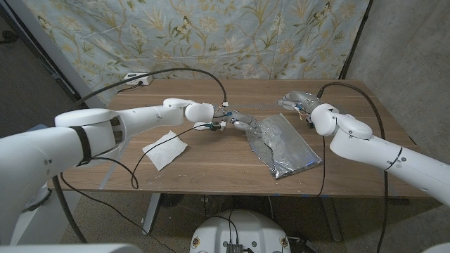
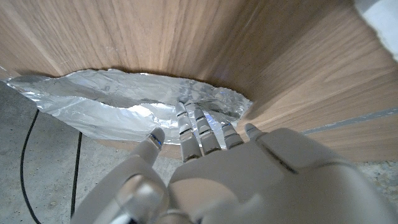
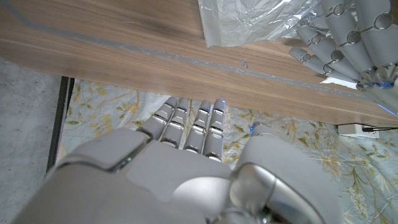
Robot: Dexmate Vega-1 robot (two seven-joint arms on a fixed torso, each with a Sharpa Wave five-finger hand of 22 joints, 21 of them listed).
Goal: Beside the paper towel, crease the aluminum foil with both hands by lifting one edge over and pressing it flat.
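A wooden desk [image 1: 211, 161] with visible grain stands on a mottled grey floor [image 1: 140, 225]. Behind it hangs a pale blue curtain [image 1: 211, 35] printed with leaves and butterflies. A grey wall [image 1: 401, 42] rises beside the curtain. A white power strip [image 1: 137, 79] lies at the desk's far corner.

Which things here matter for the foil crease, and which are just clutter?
Job:
aluminum foil, lying on the table
paper towel, beside it as the placement reference
left hand, fingertips at the foil's edge
right hand, off the foil, at the far side

Lying about:
white box at the table's far corner
cables across the wooden table
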